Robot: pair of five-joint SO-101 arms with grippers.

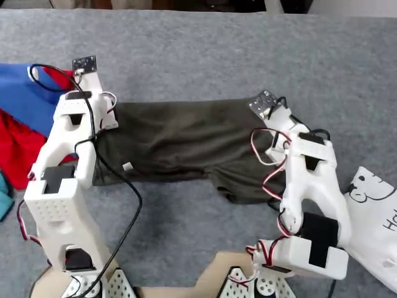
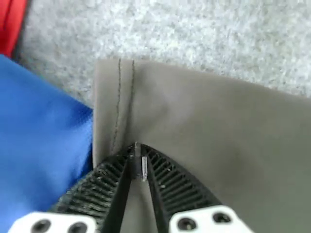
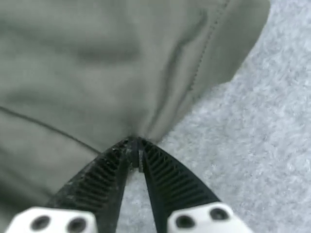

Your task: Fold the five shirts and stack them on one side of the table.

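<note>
Olive shirt (image 1: 180, 139) spread across the grey tabletop (image 1: 217, 56), seen from high up. Left wrist view: left pincer (image 2: 138, 165) clamped tight on its hemmed corner, just beside blue shirt (image 2: 39, 145). Right wrist view: right pincer (image 3: 134, 153) squeezed together on its bunched edge.

- The left arm (image 1: 65, 161) is holding a forward-stretched pose, its wrist tilting downward.
- The left gripper (image 2: 137, 162) is pinching the dark shirt (image 2: 218, 126), with its fingertips pressing together.
- The right arm (image 1: 307, 186) is leaning forward and inward.
- The right gripper (image 3: 134, 150) is clamping the same shirt between closed jaws.
</note>
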